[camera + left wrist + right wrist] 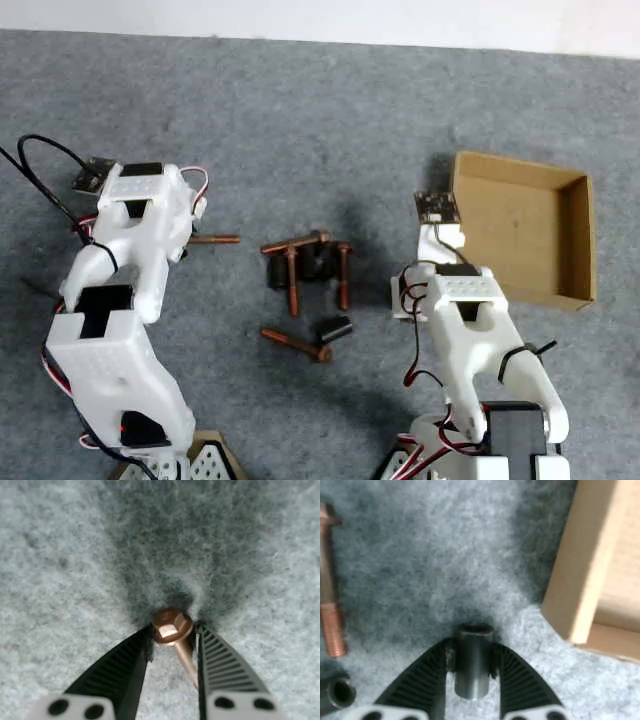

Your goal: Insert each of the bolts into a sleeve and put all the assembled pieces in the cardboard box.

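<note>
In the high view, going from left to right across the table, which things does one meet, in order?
Left arm → the bolt between its fingers → loose bolts and sleeves in the middle → right arm → cardboard box.

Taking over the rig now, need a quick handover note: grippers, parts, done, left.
Left gripper: closing on a bolt, at the head end, on the mat.
Right gripper: shut on a sleeve, beside the cardboard box.
Between the arms: four loose bolts and a few loose sleeves on the mat.
Done: one sleeve gripped. Nothing is assembled and the box is empty.
Left: join that bolt and sleeve, box the piece, then do the same with the loose parts.
</note>
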Action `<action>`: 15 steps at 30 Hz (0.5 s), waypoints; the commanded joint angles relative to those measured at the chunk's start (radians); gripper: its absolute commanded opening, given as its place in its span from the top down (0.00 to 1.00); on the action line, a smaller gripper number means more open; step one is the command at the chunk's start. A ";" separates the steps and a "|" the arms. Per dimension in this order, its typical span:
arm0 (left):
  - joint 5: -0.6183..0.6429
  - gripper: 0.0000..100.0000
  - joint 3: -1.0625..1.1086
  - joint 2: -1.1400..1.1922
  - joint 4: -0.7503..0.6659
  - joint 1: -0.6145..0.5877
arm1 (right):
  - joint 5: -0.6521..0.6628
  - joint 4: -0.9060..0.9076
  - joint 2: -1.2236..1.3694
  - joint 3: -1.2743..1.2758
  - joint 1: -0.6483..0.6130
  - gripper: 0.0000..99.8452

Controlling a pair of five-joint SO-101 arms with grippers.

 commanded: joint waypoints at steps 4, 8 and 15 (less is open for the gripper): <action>0.006 0.98 0.013 -0.002 -0.025 0.012 | 0.011 -0.059 0.012 -0.008 -0.024 0.99; -0.002 1.00 0.010 -0.005 -0.011 0.015 | 0.011 -0.054 0.001 -0.008 -0.019 0.99; -0.195 1.00 0.097 -0.166 -0.009 0.056 | 0.011 -0.038 -0.148 0.062 -0.025 0.99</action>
